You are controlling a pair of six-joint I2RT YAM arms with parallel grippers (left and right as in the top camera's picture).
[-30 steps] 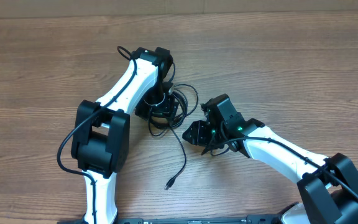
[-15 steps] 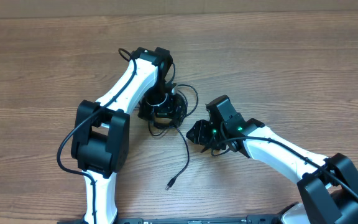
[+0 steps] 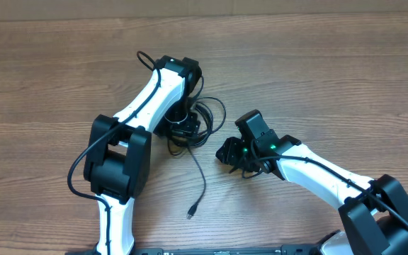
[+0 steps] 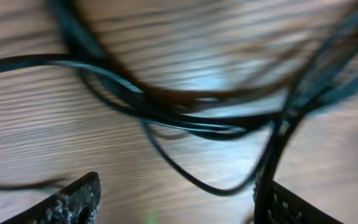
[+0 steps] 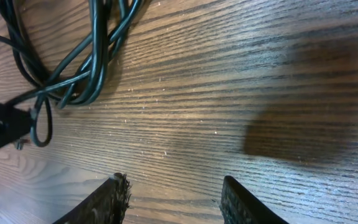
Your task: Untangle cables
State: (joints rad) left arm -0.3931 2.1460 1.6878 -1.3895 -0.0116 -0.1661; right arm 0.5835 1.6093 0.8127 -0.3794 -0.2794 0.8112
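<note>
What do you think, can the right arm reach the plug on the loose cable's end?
Probably yes. The plug lies alone on the table near the right gripper, which is open and empty. Nothing blocks it.

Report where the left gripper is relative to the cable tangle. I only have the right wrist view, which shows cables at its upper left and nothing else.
Observer: Overhead, the left gripper sits directly over the tangled cables, on the bundle's left part.
Operator: Say whether it holds anything.
Observer: In the left wrist view its fingers stand wide apart. Strands cross beyond them, and none looks pinched.
Operator: Find me a free end.
Observer: One plug end lies loose on the table, trailing from the bundle toward the robot's base.
</note>
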